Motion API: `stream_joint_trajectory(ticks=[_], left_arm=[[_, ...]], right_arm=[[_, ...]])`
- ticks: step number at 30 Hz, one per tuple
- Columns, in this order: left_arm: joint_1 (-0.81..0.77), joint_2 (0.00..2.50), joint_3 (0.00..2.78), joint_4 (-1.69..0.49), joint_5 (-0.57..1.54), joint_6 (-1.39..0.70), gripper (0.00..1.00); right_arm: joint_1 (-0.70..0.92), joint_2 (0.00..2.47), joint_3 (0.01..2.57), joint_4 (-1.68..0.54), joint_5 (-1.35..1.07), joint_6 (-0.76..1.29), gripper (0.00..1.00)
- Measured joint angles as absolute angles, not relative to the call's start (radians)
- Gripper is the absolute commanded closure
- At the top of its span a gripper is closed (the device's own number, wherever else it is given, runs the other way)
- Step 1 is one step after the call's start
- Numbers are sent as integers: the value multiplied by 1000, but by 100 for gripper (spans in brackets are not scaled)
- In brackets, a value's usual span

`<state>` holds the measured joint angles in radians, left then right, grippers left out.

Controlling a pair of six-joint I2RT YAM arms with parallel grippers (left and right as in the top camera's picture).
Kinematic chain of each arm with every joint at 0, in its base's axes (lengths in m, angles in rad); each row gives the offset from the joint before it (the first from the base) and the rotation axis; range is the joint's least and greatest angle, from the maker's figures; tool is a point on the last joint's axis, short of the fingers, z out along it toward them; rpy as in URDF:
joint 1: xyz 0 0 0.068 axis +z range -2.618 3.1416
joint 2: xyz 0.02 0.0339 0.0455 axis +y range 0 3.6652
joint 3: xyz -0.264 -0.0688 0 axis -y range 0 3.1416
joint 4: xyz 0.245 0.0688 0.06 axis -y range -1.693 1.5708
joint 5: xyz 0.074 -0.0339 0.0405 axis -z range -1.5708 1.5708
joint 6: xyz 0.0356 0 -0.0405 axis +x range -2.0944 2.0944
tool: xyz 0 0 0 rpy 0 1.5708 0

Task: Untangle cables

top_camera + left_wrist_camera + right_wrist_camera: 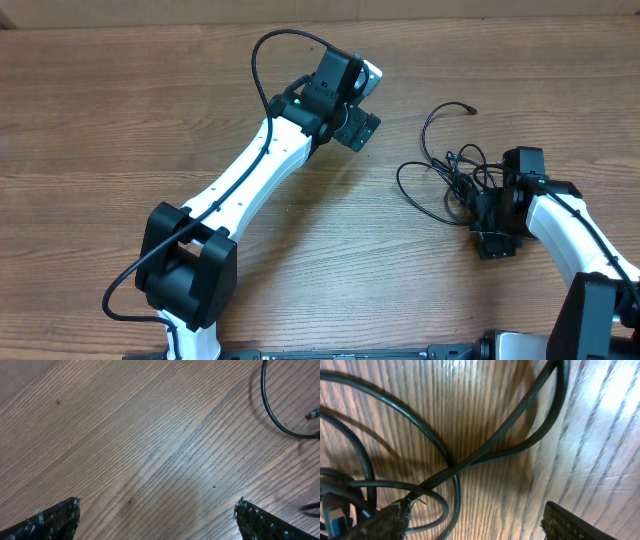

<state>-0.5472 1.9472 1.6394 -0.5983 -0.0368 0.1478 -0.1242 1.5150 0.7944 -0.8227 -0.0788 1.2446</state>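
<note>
While my right gripper (476, 507) is hovering with jaws spread over the cables (455, 175) | my left gripper (158, 502) is hanging, jaws fully parted, above the table (150, 435).

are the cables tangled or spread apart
Tangled. The cables sit in one heap of overlapping loops, and the right wrist view shows strands crossing each other.

Black cables (454, 464) loop and cross on the wood-grain table (600, 435), bunching beside one of the parted jaws.
</note>
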Motion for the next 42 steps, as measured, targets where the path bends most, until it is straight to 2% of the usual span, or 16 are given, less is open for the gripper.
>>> stream_joint_trajectory(ticks=[10, 26, 34, 38, 42], left_arm=[[-547, 1947, 1639, -599, -37, 148, 0], [-547, 1947, 1639, -599, -37, 148, 1], [-547, 1947, 1639, -599, -37, 148, 1], [-547, 1947, 1639, -599, -37, 148, 0], [-547, 1947, 1639, -599, -37, 148, 0]], right_arm=[[-124, 1515, 788, -847, -124, 1271, 27], [-124, 1515, 780, -802, -70, 1272, 27], [-124, 1558, 777, -789, -74, 1272, 30], [-124, 1570, 771, -775, -81, 1274, 38], [-124, 1570, 769, -766, -89, 1277, 63]])
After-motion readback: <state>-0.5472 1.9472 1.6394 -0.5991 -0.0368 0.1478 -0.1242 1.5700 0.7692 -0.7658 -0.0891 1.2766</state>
